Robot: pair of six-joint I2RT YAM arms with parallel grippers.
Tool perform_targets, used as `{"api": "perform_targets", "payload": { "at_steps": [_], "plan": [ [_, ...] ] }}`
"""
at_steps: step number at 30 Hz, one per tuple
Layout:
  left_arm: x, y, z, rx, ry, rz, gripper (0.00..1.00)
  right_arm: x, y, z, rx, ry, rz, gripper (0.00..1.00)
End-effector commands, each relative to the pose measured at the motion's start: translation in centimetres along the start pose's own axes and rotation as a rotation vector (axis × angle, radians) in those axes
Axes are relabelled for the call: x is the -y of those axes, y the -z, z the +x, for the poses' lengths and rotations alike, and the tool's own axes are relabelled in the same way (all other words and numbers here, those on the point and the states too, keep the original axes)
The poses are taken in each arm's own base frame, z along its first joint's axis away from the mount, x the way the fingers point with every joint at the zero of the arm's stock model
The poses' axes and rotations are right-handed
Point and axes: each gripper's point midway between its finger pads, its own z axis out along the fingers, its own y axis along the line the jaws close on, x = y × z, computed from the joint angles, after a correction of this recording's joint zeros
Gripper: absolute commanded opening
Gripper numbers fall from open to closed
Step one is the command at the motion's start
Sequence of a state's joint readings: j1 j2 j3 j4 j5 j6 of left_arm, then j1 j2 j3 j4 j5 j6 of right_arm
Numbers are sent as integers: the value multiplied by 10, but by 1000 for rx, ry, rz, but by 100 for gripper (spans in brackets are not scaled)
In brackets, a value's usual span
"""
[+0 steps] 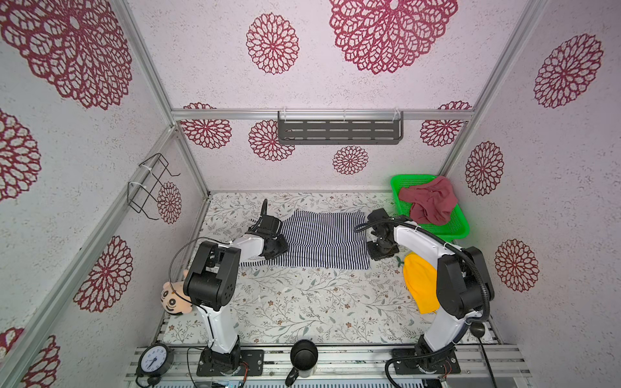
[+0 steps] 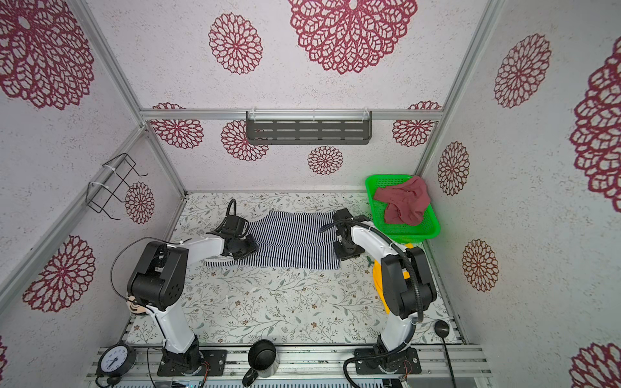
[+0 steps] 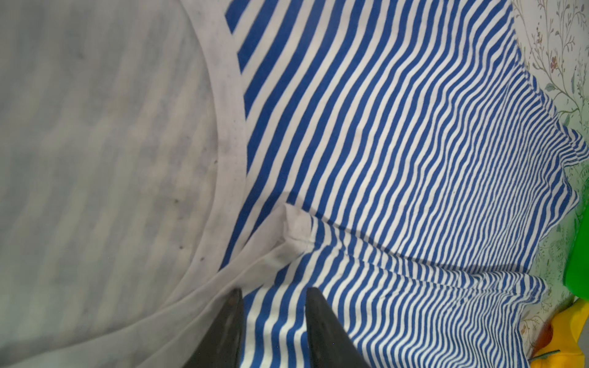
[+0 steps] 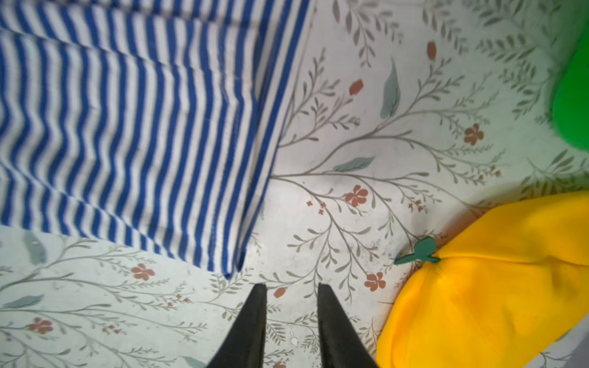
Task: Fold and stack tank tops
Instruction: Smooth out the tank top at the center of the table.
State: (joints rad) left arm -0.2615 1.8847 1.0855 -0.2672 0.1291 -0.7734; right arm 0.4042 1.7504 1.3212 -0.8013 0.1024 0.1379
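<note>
The striped tank top (image 1: 322,240) (image 2: 292,242) lies flat across the middle of the table, navy-and-white in both top views. My left gripper (image 1: 275,248) (image 2: 242,250) is down at its left end. In the left wrist view its fingers stand apart (image 3: 274,291) on the flat striped cloth (image 3: 382,159), next to a white hem. My right gripper (image 1: 383,250) (image 2: 347,252) is at the garment's right edge. It is open (image 4: 291,286) above the bare floral cover, just off the cloth's corner (image 4: 127,127). The maroon tank top (image 1: 428,201) (image 2: 403,201) lies crumpled in the green basket (image 1: 401,179) (image 2: 379,181).
A yellow cloth (image 1: 418,285) (image 4: 494,286) lies by the right arm's base side. A plush toy (image 1: 173,299) sits at the left edge; a clock (image 1: 153,359) and black mug (image 1: 302,357) stand on the front rail. The back wall carries a grey shelf (image 1: 339,129).
</note>
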Motion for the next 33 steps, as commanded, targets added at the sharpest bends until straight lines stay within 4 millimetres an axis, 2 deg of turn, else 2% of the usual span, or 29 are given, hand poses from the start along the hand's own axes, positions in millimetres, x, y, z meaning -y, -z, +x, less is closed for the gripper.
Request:
{"api": "perform_targets", "payload": {
  "at_steps": [1,4,7,9,12,18,21,24,27,29,31,33],
  "plan": [
    [-37,-11,16,-41,28,-122,37,-34,25,-31,139,-53,-98,30],
    [-35,-11,14,-35,29,-119,37,-57,11,-33,133,-79,-149,25],
    [-36,-13,15,-37,29,-122,37,-61,-17,-20,81,-110,-151,22],
    [-38,-13,16,-42,27,-128,37,-52,-33,-7,43,-130,-115,19],
    [-40,-13,17,-42,24,-135,37,-32,-44,11,4,-177,-75,18],
    [-38,-10,14,-27,22,-129,39,-1,-51,48,-61,-223,-4,18],
    [-31,-1,8,-10,15,-112,44,7,-46,56,-67,-234,16,18],
    [-7,24,-7,31,-9,-50,58,8,-23,42,-3,-241,-8,19],
    [12,56,-27,87,-48,-23,63,2,3,17,82,-246,-62,23],
    [18,70,-35,111,-70,-21,64,2,8,4,115,-247,-71,27],
    [19,70,-38,110,-76,-21,64,-1,5,-6,125,-253,-80,28],
    [15,56,-32,73,-61,-24,64,-11,0,-19,152,-279,-131,29]
  ]
}}
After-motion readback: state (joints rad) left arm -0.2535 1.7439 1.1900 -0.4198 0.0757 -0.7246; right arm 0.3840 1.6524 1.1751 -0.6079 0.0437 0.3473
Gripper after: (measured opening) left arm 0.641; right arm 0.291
